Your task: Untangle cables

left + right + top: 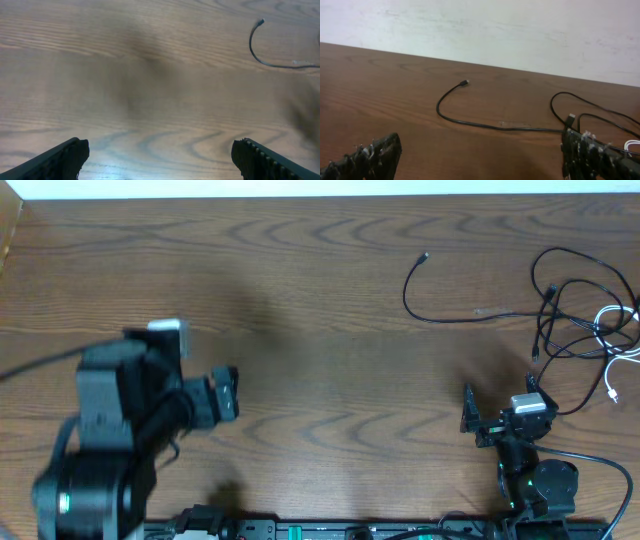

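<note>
Overhead, the cables [590,325] are lying at the far right of the counter [300,290], most of them looping over one another in a loose black tangle with a white cable [610,375] crossing its right edge, while one black strand [408,298] is trailing out to the left and ending in a small plug [425,256]. The left tool [226,392] and the right tool [472,415] are both standing wide and holding nothing; the right one is sitting on the near side of the tangle, the left one well apart from it. These cords are looking thin, light and limp, likely dragging their neighbours when pulled, so the free strand, a little behind its plug, is seeming the safest place for pinching, with fingertips going right down to the wood.
</note>
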`<state>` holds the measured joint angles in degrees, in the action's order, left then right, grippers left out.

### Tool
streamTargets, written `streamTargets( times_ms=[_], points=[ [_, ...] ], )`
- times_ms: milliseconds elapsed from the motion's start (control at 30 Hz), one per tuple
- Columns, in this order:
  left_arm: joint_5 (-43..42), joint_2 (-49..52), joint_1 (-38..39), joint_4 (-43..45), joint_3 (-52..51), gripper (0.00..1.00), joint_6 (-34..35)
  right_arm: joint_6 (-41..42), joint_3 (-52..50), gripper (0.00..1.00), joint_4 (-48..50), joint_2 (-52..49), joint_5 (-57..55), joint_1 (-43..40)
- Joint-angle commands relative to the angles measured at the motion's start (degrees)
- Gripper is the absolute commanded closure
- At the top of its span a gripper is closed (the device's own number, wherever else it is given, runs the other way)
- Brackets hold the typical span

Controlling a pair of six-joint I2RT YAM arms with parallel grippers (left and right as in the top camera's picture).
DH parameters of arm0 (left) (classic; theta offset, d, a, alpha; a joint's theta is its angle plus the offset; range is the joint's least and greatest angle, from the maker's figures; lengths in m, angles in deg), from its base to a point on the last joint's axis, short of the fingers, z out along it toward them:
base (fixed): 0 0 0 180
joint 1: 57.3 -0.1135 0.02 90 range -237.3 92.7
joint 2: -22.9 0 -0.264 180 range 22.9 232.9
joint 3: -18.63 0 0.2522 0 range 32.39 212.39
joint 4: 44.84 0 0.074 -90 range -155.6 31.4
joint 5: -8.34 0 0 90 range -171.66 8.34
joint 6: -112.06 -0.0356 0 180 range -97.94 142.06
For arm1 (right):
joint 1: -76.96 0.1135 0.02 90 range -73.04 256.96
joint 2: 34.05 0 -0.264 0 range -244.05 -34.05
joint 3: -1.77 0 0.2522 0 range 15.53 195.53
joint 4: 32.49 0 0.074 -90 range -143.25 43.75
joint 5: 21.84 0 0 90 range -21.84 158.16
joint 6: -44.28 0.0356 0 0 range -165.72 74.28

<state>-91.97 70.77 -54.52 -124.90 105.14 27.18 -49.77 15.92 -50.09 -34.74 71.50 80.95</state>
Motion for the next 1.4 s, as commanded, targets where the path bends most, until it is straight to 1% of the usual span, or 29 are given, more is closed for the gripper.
streamTargets(
  times_ms=[0,67,100,300,467,667,867,1000,1033,1100,1133,1267,1367],
  points=[
    [0.9,-9.2,0.0,-0.3,-6.1,0.02,0.0,-0.7,-0.1,0.01,-0.3,0.3,-0.2,0.3],
    [0.9,-17.2,0.2,2.6,-12.8,0.02,0.2,-0.7,-0.1,0.01,-0.3,0.3,-0.2,0.3],
    [1.0,-19.4,0.2,3.9,-14.7,0.02,0.2,-0.7,-0.1,0.01,-0.3,0.3,-0.2,0.3],
    [1.0,-38.4,0.1,17.5,-31.8,0.02,0.1,-0.7,-0.1,0.01,-0.3,0.3,-0.2,0.3],
    [1.4,-47.3,0.0,25.6,-42.4,0.03,0.1,-0.7,-0.1,0.01,-0.3,0.3,-0.2,0.3],
    [3.5,-47.8,0.0,37.7,-52.6,0.02,0.1,-0.7,-0.1,0.01,-0.3,0.3,-0.2,0.3],
    [4.7,-47.8,0.0,48.0,-60.8,0.02,0.1,-0.7,-0.1,0.01,-0.3,0.3,-0.2,0.3],
    [5.9,-47.8,0.0,57.1,-67.4,0.02,0.1,-0.7,-0.1,0.01,-0.3,0.3,-0.2,0.3],
    [5.9,-47.8,0.0,60.6,-70.0,0.02,0.1,-0.7,-0.1,0.01,-0.3,0.3,-0.2,0.3],
    [5.9,-47.8,0.0,63.9,-72.6,0.02,0.1,-0.7,-0.1,0.01,-0.3,0.3,-0.2,0.3],
    [5.9,-47.8,0.0,62.7,-72.5,0.02,0.1,-0.7,-0.1,0.01,-0.3,0.3,-0.2,0.3],
    [8.5,-47.8,0.0,62.5,-72.5,0.02,0.0,-0.7,-0.1,0.01,-0.3,0.3,-0.2,0.3],
    [8.4,-47.8,0.0,62.5,-72.5,0.02,-0.1,-0.7,-0.1,0.01,-0.3,0.3,-0.2,0.3]
  ],
)
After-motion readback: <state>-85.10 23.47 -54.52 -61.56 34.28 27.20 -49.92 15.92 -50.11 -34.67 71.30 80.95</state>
